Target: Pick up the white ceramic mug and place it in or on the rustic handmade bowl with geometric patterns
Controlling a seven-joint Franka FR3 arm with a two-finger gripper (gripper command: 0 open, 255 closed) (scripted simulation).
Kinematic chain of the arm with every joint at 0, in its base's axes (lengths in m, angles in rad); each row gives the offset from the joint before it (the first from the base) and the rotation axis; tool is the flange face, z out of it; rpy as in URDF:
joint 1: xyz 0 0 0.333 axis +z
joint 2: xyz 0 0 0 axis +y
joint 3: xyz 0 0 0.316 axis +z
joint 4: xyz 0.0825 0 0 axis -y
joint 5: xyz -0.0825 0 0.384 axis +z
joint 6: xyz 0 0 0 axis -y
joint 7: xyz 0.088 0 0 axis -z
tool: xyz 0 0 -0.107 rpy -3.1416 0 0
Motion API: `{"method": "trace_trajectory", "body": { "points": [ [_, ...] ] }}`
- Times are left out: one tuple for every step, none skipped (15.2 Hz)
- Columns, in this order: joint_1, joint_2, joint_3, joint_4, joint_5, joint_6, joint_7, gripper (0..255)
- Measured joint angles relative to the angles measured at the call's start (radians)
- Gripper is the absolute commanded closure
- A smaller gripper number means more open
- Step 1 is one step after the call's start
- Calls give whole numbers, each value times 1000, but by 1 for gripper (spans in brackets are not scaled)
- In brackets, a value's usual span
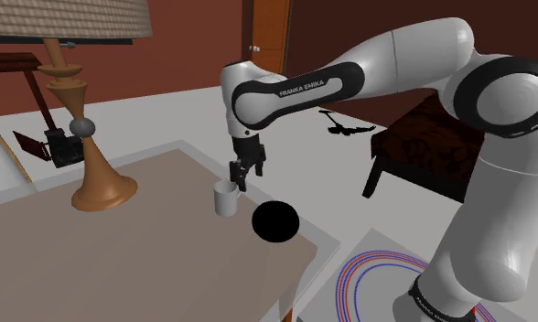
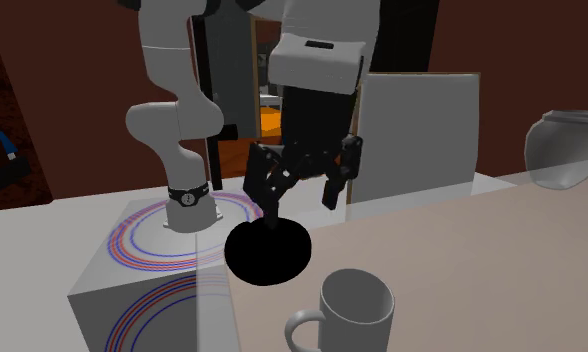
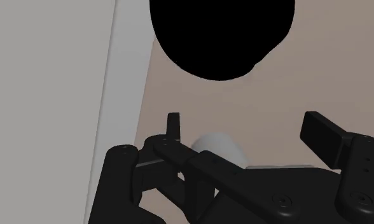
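A white mug [image 1: 225, 198] stands upright on the beige tabletop [image 1: 121, 247], its handle toward the second exterior view's left. Close beside it on the shoulder view's right sits the bowl [image 1: 275, 222], drawn as a plain black round shape [image 2: 268, 252]. My gripper [image 1: 242, 177] hangs just above the mug's rim, open, with nothing between its fingers [image 2: 302, 205]. In the wrist view the mug [image 3: 221, 147] peeks out behind the finger linkages, between the two fingertips [image 3: 173, 124], and the bowl [image 3: 221, 38] lies further ahead.
A tall wooden lamp [image 1: 91, 146] stands on the table at the shoulder view's left. The table's edge [image 1: 322, 247] runs close by the bowl. Off the table are a dark wooden seat [image 1: 423, 146] and my ring-patterned stand [image 2: 152, 270]. A grey rounded object [image 2: 562, 150] sits at the second exterior view's right.
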Motion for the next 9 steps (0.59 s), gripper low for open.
{"method": "trace_trajectory", "body": {
  "points": [
    [8, 44, 2, 46, -10, -5, 8, 0],
    [16, 81, 5, 81, -18, -5, 17, 0],
    [23, 120, 5, 126, -27, -13, 21, 0],
    [35, 160, 7, 170, -36, -19, 31, 0],
    [42, 209, 6, 231, -47, -33, 31, 0],
    [54, 254, 5, 285, -56, -45, 38, 0],
    [67, 300, 5, 338, -65, -54, 45, 0],
    [79, 338, 5, 386, -72, -65, 51, 0],
    [87, 363, 5, 413, -76, -70, 56, 0]
  ]
}}
